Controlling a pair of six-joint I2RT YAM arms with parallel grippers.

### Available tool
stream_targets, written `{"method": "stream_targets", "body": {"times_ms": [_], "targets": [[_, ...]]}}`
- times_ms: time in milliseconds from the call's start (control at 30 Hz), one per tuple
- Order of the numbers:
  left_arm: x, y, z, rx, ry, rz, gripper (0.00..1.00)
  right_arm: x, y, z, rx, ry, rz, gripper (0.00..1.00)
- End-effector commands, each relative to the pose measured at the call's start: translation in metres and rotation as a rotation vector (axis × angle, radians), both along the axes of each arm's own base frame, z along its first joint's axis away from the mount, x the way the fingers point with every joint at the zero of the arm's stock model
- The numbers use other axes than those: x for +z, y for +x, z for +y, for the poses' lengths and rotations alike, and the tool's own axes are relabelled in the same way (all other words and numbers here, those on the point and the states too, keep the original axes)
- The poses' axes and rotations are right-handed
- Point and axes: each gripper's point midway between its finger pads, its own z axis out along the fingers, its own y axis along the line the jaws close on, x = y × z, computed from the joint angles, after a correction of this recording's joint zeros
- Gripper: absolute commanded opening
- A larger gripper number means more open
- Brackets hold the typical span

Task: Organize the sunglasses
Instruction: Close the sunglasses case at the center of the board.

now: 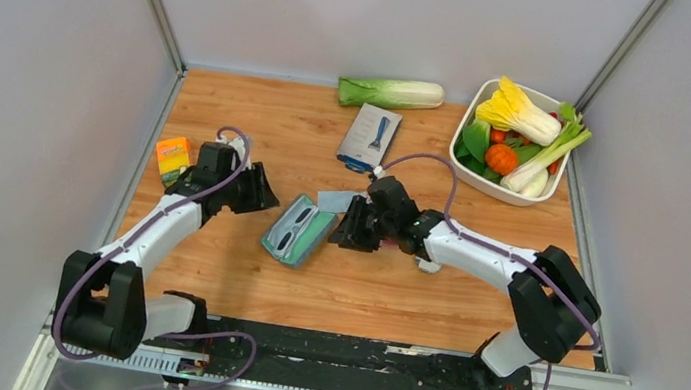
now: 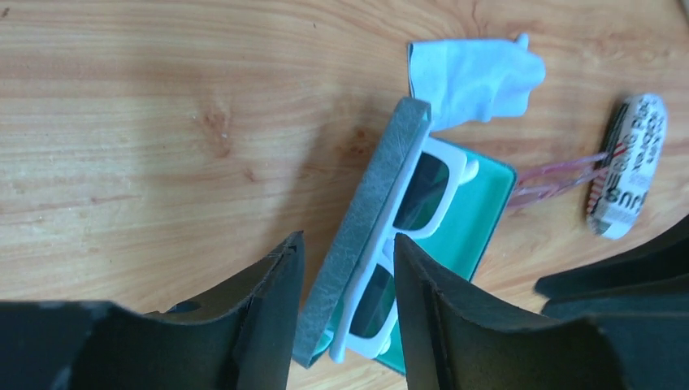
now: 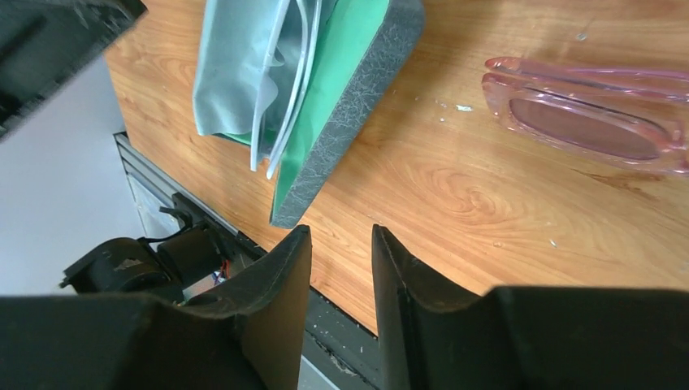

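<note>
The left tool [image 2: 348,248] has its two fingers about half open and holds nothing. Just past it lies the open grey case [image 2: 366,219], with a white pair of glasses [image 2: 422,191] inside. A light blue cloth [image 2: 475,77] sits by the far end of the case. Next comes the right tool [image 3: 341,244]. Its fingers are a little apart and hold nothing. The pink sunglasses [image 3: 581,122] lie on the bench [image 3: 455,195], apart from the case, in the upper right of the right wrist view. Their long side runs across that frame. The right tool is nearer, so I think it should pick them up.
</note>
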Motion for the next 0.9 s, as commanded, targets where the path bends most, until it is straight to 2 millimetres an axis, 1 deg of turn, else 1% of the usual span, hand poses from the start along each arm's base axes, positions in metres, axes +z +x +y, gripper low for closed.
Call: {"method": "stream_targets", "body": {"times_ms": [0,100,133,167,200,233,300,567,700,833,867], "targets": [[0.016,0.027,-0.003,0.027,-0.132,-0.075,0.49,-0.002,0.009,0.019,0.002,0.012,-0.050,0.36],[0.013,0.029,-0.007,0.009,-0.156,-0.074,0.43,-0.009,0.008,0.028,0.011,0.004,-0.040,0.34],[0.011,0.028,-0.009,-0.001,-0.167,-0.064,0.40,-0.009,0.008,0.032,0.014,0.010,-0.040,0.34],[0.010,0.029,-0.011,-0.006,-0.173,-0.068,0.39,-0.012,0.007,0.036,0.022,0.008,-0.035,0.32],[0.008,0.029,-0.012,-0.011,-0.180,-0.062,0.38,-0.015,0.008,0.038,0.024,0.002,-0.030,0.27],[0.007,0.029,-0.013,-0.017,-0.185,-0.059,0.36,-0.015,0.008,0.041,0.027,0.002,-0.029,0.25],[0.004,0.029,-0.016,-0.032,-0.195,-0.052,0.34,-0.021,0.008,0.046,0.033,-0.008,-0.022,0.23],[-0.007,0.027,-0.018,-0.055,-0.196,-0.031,0.32,-0.025,0.014,0.059,0.047,-0.016,-0.025,0.23],[-0.021,0.025,-0.019,-0.060,-0.198,-0.005,0.32,-0.025,0.017,0.064,0.050,-0.012,-0.026,0.23],[-0.033,0.024,-0.019,-0.075,-0.193,0.019,0.31,-0.023,0.020,0.066,0.048,-0.011,-0.028,0.23],[-0.033,0.024,-0.019,-0.076,-0.192,0.018,0.31,-0.024,0.019,0.067,0.052,-0.011,-0.029,0.23]]}}
